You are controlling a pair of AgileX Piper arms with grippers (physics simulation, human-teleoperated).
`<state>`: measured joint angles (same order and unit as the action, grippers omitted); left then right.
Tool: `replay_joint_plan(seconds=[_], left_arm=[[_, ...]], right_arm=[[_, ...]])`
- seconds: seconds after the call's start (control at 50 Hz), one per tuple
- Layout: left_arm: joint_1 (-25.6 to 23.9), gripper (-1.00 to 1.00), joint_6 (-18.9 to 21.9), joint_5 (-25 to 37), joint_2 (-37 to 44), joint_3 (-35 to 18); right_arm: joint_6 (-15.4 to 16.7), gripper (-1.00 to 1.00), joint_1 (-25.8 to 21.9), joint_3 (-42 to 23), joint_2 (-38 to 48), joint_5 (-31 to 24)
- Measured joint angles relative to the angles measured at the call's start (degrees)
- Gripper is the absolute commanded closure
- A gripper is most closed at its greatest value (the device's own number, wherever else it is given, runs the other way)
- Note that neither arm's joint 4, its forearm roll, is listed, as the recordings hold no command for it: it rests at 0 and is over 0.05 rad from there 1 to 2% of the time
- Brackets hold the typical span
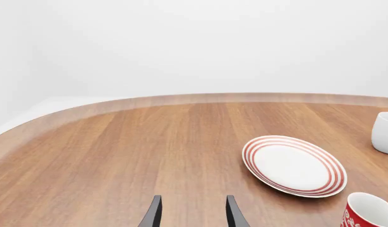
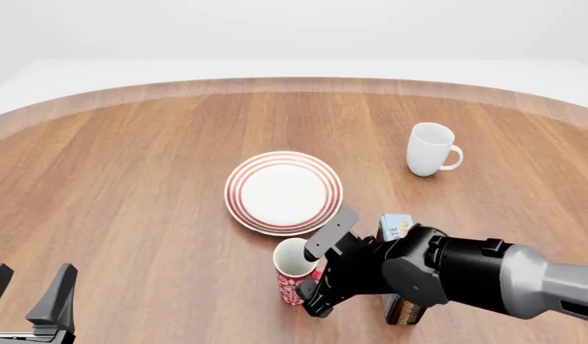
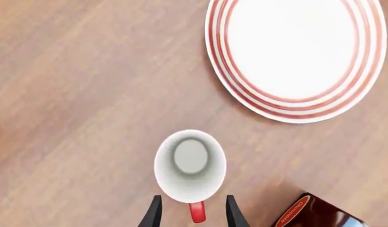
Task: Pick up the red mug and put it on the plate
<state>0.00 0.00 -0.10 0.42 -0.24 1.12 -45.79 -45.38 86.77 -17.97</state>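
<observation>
Right hand (image 3: 191, 211) straddles one red mug's (image 3: 190, 165) handle, unclenched, beside one plate (image 3: 295, 56).

On the dark brown box (image 3: 314, 215) beside my right arm I can read "Chocolate" in orange letters; nothing else is legible.

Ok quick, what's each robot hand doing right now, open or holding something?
Left hand: open, holding nothing.
Right hand: open, fingers either side of the red mug's handle, not gripping it yet.
</observation>
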Motion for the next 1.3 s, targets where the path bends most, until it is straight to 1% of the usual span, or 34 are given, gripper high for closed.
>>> replay_joint_plan(seconds=[0.86,0.88,1.04,1.3], left_arm=[[0.00,-1.00,0.00,0.00,0.00,0.00],[0.00,-1.00,0.00,0.00,0.00,0.00],[0.00,-1.00,0.00,0.00,0.00,0.00],[0.00,-1.00,0.00,0.00,0.00,0.00]], right_arm=[[-1.66,-1.00,-0.32,3.67,1.64,4.03],[-1.68,1.00,-0.34,3.72,1.66,4.09],[-2.23,1.00,0.08,3.78,1.54,4.14],[-0.65,1.00,0.35,3.30,1.43,3.60]])
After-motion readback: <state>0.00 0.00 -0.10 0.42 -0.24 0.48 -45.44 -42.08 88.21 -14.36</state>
